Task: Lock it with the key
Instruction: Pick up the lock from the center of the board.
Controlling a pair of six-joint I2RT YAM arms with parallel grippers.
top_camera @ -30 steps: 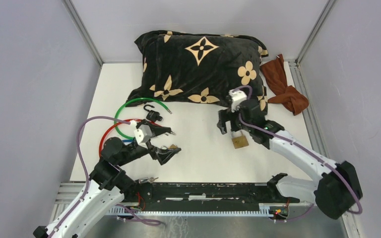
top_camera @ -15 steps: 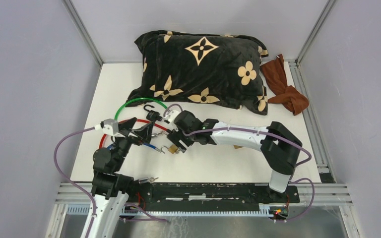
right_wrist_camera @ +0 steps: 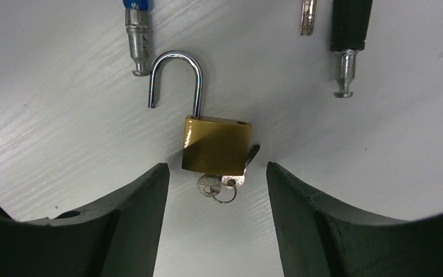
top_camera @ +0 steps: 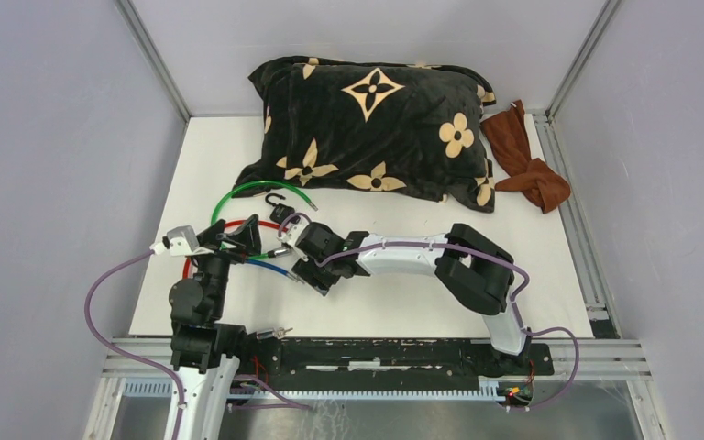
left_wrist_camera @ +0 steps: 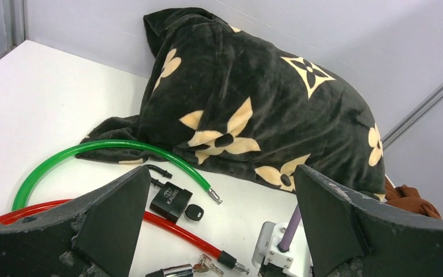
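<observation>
Cables curl at left, a green cable [left_wrist_camera: 109, 146] and a red cable [left_wrist_camera: 179, 232], beside a black padlock [left_wrist_camera: 170, 201]. Above them the left gripper [left_wrist_camera: 222, 173] hangs wide open, holding nothing. Centre: right gripper [right_wrist_camera: 216, 167] hovers, jaws parted around the brass padlock [right_wrist_camera: 216, 144] on the table [right_wrist_camera: 352, 173], not touching it. Its shackle stands open, and the keys [right_wrist_camera: 216, 186] seemingly sit in its base.

Two black-and-white jointed robot arms, seen from above. The left arm [top_camera: 200, 301] stands nearly upright over its base, wrist bent level. Its black two-finger left gripper [top_camera: 238, 236] points to the right with jaws spread wide (one finger [left_wrist_camera: 112, 216] fills each lower corner of its wrist view). The right arm [top_camera: 403, 252] folds sharply at the elbow and reaches low to the left. Its black two-finger right gripper [top_camera: 314, 273] faces downward, jaws apart, clamping nothing.
</observation>
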